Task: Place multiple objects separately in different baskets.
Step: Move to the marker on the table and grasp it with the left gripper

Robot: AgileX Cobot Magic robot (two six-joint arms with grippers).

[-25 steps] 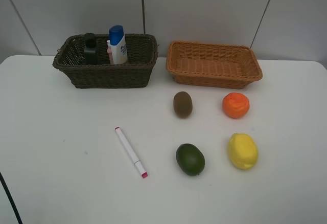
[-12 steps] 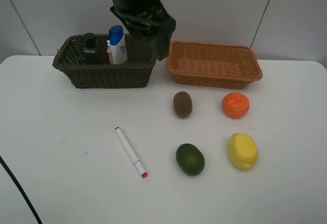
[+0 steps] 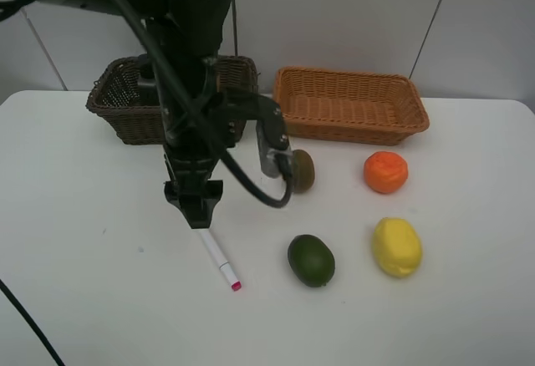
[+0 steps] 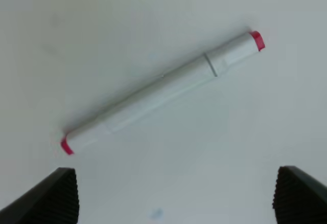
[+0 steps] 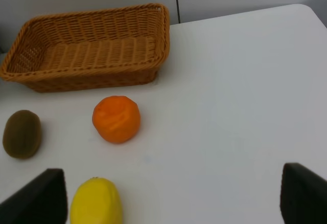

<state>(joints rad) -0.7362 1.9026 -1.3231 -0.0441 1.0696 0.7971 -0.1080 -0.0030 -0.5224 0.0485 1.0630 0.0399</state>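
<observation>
My left gripper (image 4: 173,198) has come down over the thin white pink-tipped marker (image 4: 162,91) — jaws wide apart, holding nothing.

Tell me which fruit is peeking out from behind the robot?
The brown kiwi: the left arm covers its edge, while the orange, lemon and green fruit sit in full view.

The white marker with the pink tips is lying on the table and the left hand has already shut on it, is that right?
Not quite. The white marker is lying on the table, but the left hand has not shut on it: the left wrist view shows its fingertips spread wide open, clear of the marker.
</observation>
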